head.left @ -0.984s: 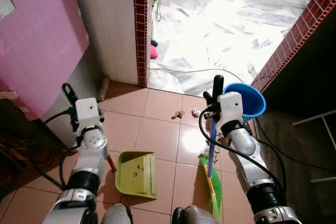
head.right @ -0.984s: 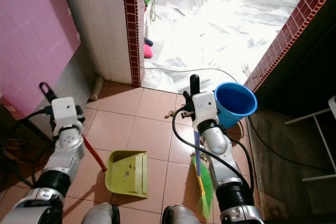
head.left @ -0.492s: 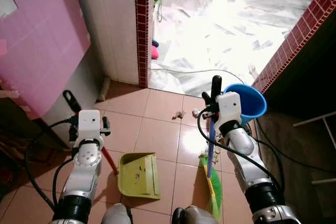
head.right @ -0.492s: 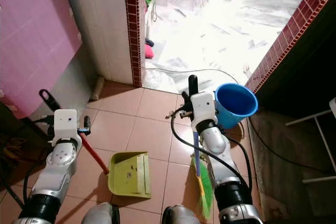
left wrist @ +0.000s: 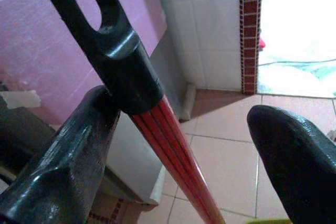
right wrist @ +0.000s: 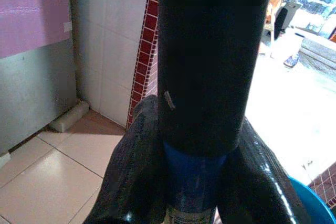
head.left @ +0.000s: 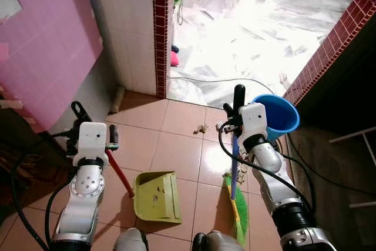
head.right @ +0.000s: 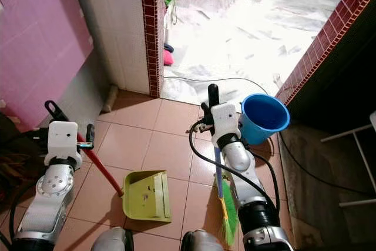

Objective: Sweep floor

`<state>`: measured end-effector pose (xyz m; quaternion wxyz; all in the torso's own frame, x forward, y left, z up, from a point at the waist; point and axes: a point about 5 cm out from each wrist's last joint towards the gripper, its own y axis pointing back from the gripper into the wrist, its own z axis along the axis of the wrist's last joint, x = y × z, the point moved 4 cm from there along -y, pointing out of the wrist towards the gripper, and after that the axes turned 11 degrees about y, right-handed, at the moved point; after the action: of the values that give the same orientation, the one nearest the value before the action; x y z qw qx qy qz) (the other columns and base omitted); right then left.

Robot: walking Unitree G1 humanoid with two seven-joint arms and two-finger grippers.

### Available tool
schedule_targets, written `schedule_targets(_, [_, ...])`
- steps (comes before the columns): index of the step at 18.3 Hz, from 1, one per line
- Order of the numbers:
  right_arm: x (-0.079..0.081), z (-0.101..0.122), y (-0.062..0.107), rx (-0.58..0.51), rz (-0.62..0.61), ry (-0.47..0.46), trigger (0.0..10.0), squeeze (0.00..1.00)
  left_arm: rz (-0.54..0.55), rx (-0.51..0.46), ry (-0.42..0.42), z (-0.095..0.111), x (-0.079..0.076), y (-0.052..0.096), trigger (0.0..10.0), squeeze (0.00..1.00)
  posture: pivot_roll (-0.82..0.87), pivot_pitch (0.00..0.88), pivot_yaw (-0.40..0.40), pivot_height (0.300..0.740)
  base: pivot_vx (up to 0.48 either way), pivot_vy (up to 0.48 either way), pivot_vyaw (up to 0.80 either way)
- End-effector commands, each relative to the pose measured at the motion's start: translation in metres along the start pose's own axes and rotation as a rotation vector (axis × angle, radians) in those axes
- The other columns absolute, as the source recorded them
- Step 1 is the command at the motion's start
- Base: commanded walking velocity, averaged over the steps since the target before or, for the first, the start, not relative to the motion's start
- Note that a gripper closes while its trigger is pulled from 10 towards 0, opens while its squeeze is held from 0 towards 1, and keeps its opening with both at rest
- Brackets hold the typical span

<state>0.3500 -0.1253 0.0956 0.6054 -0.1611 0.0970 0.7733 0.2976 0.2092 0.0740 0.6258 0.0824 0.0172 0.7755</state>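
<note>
right gripper [right wrist: 194, 182] clamped on broom [head.left: 234, 168], bristles on tile beside dustpan [head.left: 155, 196]. left gripper [left wrist: 184, 171] spread, red handle [left wrist: 168, 145] against one finger (seemingly loose): dustpan may slip, debris [head.left: 201, 128] scatters.

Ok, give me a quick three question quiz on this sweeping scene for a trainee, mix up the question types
1. True or false: the right gripper is shut on the broom handle.
2. Which colour is the dustpan on the tiled floor? A) blue B) yellow-green C) white
3. Fill in: the left gripper has one finger against the dustpan's red ____, the other finger apart from it.

Key
1. True: both fingers press the blue handle just below its black grip.
2. B. The blue thing is the bucket beside the right arm.
3. Handle: the fingers stand wide, so it is not clamped.
</note>
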Motion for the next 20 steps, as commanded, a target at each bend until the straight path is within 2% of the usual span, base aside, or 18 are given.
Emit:
schedule_targets(1, [-0.004, 0.009, -0.003, -0.041, 0.0, 0.018, 10.0, 0.0, -0.028, 0.015, 0.0, -0.001, -0.003, 0.003, 10.0, 0.0, 0.03, 0.068, -0.081, 0.74, 0.0, 0.0, 0.0])
schedule_targets(4, [-0.003, 0.008, -0.003, -0.04, 0.013, 0.023, 10.0, 0.0, -0.055, 0.005, 0.009, -0.005, -0.014, 0.017, 10.0, 0.0, 0.03, 0.071, -0.095, 0.74, 0.0, 0.0, 0.0])
schedule_targets(5, [-0.003, 0.007, -0.002, -0.04, 0.014, 0.024, 10.0, 0.0, -0.064, 0.01, 0.078, -0.005, -0.016, 0.018, 10.0, 0.0, 0.03, 0.073, -0.099, 0.74, 0.0, 0.0, 0.0])
schedule_targets(6, [-0.004, 0.007, -0.002, -0.037, 0.014, 0.024, 10.0, 0.0, -0.04, -0.002, 0.067, -0.003, -0.013, 0.018, 10.0, 0.65, 0.03, 0.074, -0.102, 0.74, 0.0, 0.0, 0.0])
schedule_targets(7, [-0.003, 0.006, -0.001, -0.035, 0.016, 0.023, 10.0, 0.0, -0.031, -0.016, 0.061, 0.0, -0.012, 0.019, 10.0, 1.0, 0.03, 0.077, -0.106, 0.74, 0.0, 0.0, 0.0])
schedule_targets(8, [-0.002, 0.006, -0.001, -0.035, 0.019, 0.022, 10.0, 0.0, -0.03, -0.021, 0.068, 0.002, -0.011, 0.021, 10.0, 1.0, 0.03, 0.084, -0.107, 0.74, 0.0, 0.0, 0.0])
schedule_targets(9, [0.0, 0.005, 0.0, -0.033, 0.025, 0.02, 10.0, 0.0, 0.014, -0.049, 0.051, 0.006, -0.002, 0.02, 10.0, 1.0, 0.03, 0.086, -0.109, 0.74, 0.0, 0.0, 0.0])
schedule_targets(10, [0.0, 0.005, 0.0, -0.031, 0.027, 0.018, 10.0, 0.0, 0.045, -0.079, 0.035, 0.012, 0.006, 0.017, 10.0, 0.67, 0.04, 0.09, -0.11, 0.74, 0.0, 0.0, 0.0])
schedule_targets(11, [0.0, 0.004, 0.0, -0.03, 0.028, 0.017, 10.0, 0.0, 0.046, -0.085, 0.037, 0.013, 0.008, 0.016, 10.0, 0.0, 0.04, 0.091, -0.11, 0.74, 0.0, 0.0, 0.0])
schedule_targets(12, [0.0, 0.004, 0.0, -0.03, 0.03, 0.016, 10.0, 0.0, 0.079, -0.078, 0.058, 0.013, 0.017, 0.014, 10.0, 0.0, 0.04, 0.095, -0.109, 0.74, 0.0, 0.0, 0.0])
schedule_targets(16, [0.0, 0.004, 0.001, -0.029, 0.029, 0.014, 10.0, 0.0, 0.096, -0.067, 0.045, 0.01, 0.019, 0.019, 10.0, 0.0, 0.04, 0.101, -0.107, 0.74, 0.0, 0.0, 0.0])
schedule_targets(20, [0.001, 0.005, 0.0, -0.029, 0.028, 0.011, 10.0, 0.0, -0.053, -0.095, 0.042, 0.017, -0.011, 0.023, 10.0, 0.0, 0.04, 0.099, -0.104, 0.74, 0.0, 0.0, 0.0])
